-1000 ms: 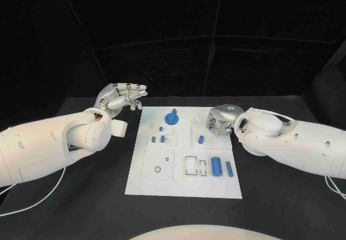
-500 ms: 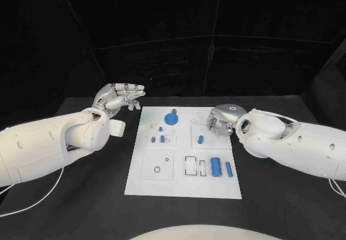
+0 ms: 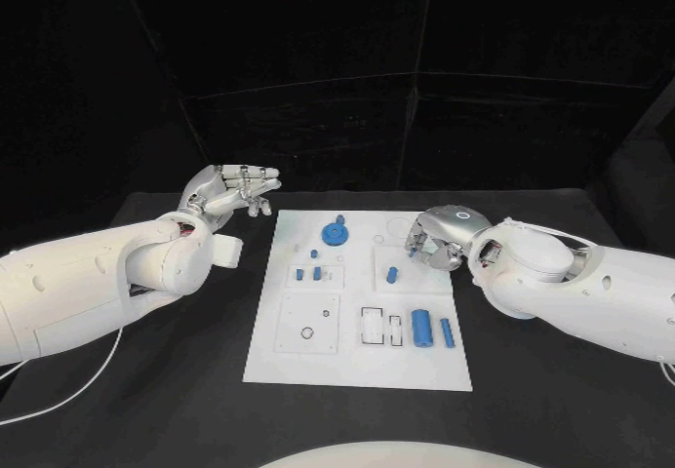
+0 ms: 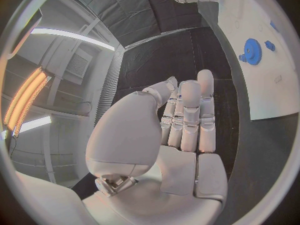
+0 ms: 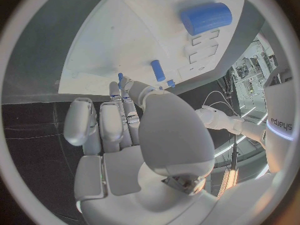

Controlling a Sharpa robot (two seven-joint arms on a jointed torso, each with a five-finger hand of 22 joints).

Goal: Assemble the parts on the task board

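Observation:
The white task board [image 3: 359,356] lies mid-table. On it are a blue gear [image 3: 335,232], several small blue pegs [image 3: 317,271], another peg [image 3: 392,273], a thick blue cylinder [image 3: 420,324] and a long peg [image 3: 448,330]. My left hand [image 3: 232,188] hangs raised off the board's far left corner, fingers straight and side by side [image 4: 187,115], holding nothing. My right hand [image 3: 426,246] hovers low over the board's right side, just beyond the lone peg. Between its thumb and a fingertip it pinches a small blue peg [image 5: 120,77]. The cylinder [image 5: 206,17] lies nearer to me than those fingers.
Empty recesses mark the board: a square plate with a ring [image 3: 308,324] at the near left and rectangular slots [image 3: 375,324] beside the cylinder. Black table [image 3: 548,390] surrounds the board on all sides. Both white forearms flank the board.
My left hand has kept its place beside the board. My right hand has risen slightly. The parts on the board lie unchanged.

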